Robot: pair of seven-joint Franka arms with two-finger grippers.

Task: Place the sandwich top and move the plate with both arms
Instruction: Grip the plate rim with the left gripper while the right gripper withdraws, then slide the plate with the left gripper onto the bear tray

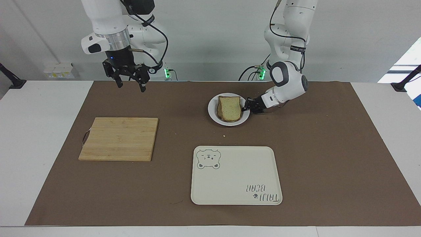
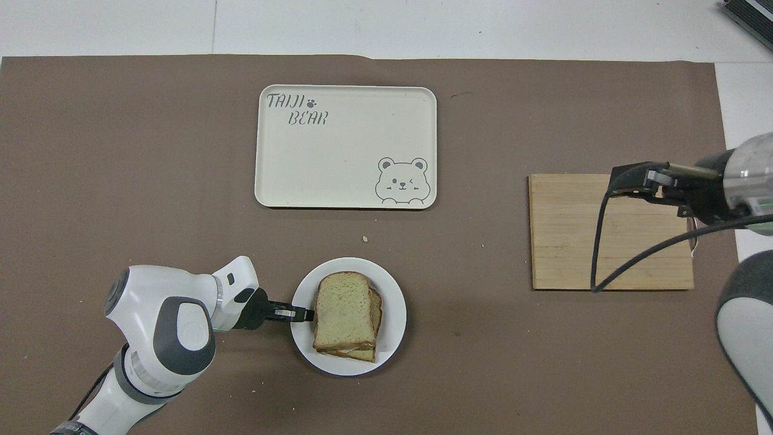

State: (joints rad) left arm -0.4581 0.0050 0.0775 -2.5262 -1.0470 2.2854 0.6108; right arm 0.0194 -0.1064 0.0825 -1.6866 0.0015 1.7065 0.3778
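The sandwich top [image 1: 230, 108] lies on the stacked sandwich on the small white plate [image 1: 212, 109], which stands near the robots' edge of the mat. It also shows in the overhead view [image 2: 341, 314], on the plate [image 2: 394, 314]. My left gripper [image 1: 246, 109] is low at the table, at the plate's rim on the side toward the left arm's end; in the overhead view the left gripper [image 2: 302, 314] reaches over the rim to the bread's edge. My right gripper [image 1: 130, 85] is open and empty, raised high; seen from above, the right gripper [image 2: 646, 181] is over the cutting board.
A wooden cutting board [image 1: 118, 139] lies toward the right arm's end. A cream tray with a bear drawing [image 1: 236, 176] lies farther from the robots than the plate. A crumb [image 1: 224, 135] lies between plate and tray.
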